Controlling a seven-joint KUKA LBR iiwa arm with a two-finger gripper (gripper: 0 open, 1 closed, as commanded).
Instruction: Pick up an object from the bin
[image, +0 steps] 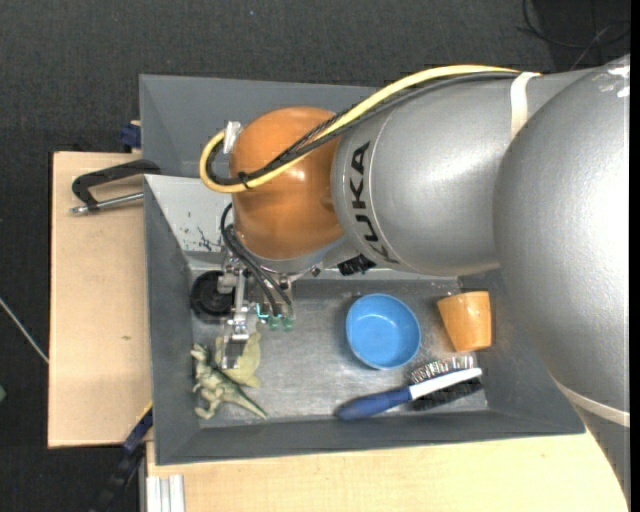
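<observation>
In the bin's lower-left corner, the gripper hangs just over an olive-green toy figure lying close to the bin wall — open or closed, I cannot tell — and a grasp could catch only a thin sprawled limb and slip off.

Black lettering, apparently "KUKA" (edge partly hidden), on grey arm

Arm runs off frame's right edge, covering the bin's upper right. I can't identify the black round thing, left of centre, half behind the gripper.
</observation>
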